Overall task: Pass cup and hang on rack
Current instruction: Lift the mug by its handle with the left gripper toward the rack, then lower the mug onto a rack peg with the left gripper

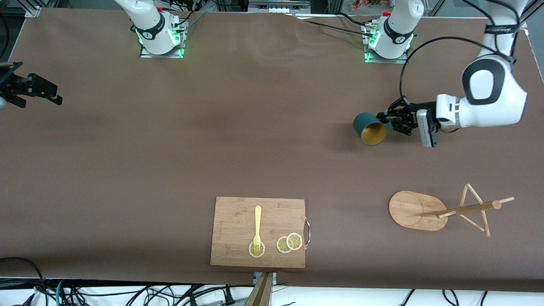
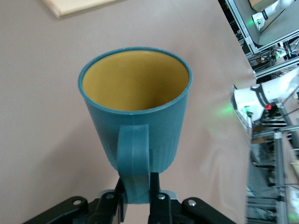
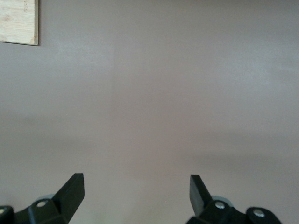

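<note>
- While the cup [image 1: 370, 128] hangs in the air, you are in the carrying stage: it is lifted clear of the worktop [image 1: 170, 148] and not yet on the rack [image 1: 442, 210].
- Your left pincer [image 1: 389, 120] is clamped together on the cup's loop handle, as the left wrist view shows, with the handle pinched between the two fingers [image 2: 156, 205] and the yellowish mouth tipped away from the wrist.
- Relative to the rack, the cup is up over bare worktop well apart from it, farther from the front camera than the rack's oval base.
- The rack itself stands upright, its post and thin pegs only seeming to stretch out toward the left arm's end of the worktop from the base; judge that before you plan a hang.
- Your right pincer [image 1: 29, 87] waits well apart from the rack, at the right arm's end of the worktop, its jaws wide apart and holding nothing, as the right wrist view confirms.
- Since the task asks for a pass, the next move probably calls for bringing the two pincers together so the right one can take the cup body while the handle stays free for a peg.
- Watch the handle's facing; it must end up open toward a peg.
- A bamboo cutting board [image 1: 259, 231] with a fork [image 1: 257, 227] and lemon slices [image 1: 290, 243] lies well apart from the rack, toward the right arm's end.
</note>
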Controlling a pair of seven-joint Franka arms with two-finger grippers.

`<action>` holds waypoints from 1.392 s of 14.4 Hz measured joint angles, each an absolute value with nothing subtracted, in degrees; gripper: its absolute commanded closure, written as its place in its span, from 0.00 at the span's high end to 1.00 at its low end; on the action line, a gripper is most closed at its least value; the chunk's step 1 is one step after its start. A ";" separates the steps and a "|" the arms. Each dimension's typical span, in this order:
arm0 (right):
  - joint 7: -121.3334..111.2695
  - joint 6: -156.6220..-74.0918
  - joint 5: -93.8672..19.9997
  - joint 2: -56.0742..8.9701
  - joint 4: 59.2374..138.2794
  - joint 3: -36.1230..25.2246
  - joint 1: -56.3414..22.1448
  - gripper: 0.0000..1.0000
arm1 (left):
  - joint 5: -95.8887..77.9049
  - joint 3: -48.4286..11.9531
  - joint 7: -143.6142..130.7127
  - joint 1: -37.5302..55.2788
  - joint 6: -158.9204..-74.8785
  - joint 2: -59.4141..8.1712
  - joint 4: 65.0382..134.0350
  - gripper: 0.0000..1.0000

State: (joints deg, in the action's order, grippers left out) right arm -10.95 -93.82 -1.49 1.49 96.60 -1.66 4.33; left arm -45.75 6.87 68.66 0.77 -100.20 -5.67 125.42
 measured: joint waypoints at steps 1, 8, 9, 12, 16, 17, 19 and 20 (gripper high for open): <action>-10.95 -93.82 -1.49 1.49 96.60 -1.59 4.28 1.00 | -44.30 7.72 66.57 0.02 -97.66 -4.80 125.53 0.00; -10.95 -93.83 -1.49 1.48 96.58 -1.50 3.85 1.00 | -42.89 14.96 53.31 -5.74 -90.17 -3.44 125.28 0.00; -10.95 -93.83 -1.49 1.48 96.58 -1.51 3.85 1.00 | -42.90 15.23 50.54 -6.68 -90.06 -3.40 124.75 0.00; -10.93 -93.82 -1.49 1.48 96.58 -1.60 3.85 1.00 | -44.54 15.51 42.02 -9.06 -88.67 -3.33 122.54 0.00; -10.85 -93.82 -1.49 1.27 96.58 -2.21 3.94 1.00 | -53.77 15.58 32.44 -10.47 -88.21 -3.87 121.21 0.00; -10.84 -93.82 -1.49 1.16 96.58 -2.57 3.98 1.00 | -55.90 15.59 31.42 -10.65 -88.21 -4.48 121.21 0.00; -10.84 -93.82 -1.49 0.99 96.58 -3.19 4.13 1.00 | -59.36 15.61 30.67 -11.07 -88.21 -6.34 121.19 0.00; -10.84 -93.82 -1.49 0.90 96.58 -3.43 4.20 1.00 | -61.59 15.61 30.63 -11.31 -88.22 -7.51 121.17 0.00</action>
State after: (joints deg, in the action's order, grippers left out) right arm -10.84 -93.82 -1.49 0.90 96.58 -3.43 4.20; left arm -61.59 15.61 30.63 -11.31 -88.22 -7.51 121.17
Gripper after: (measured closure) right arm 0.000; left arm 0.789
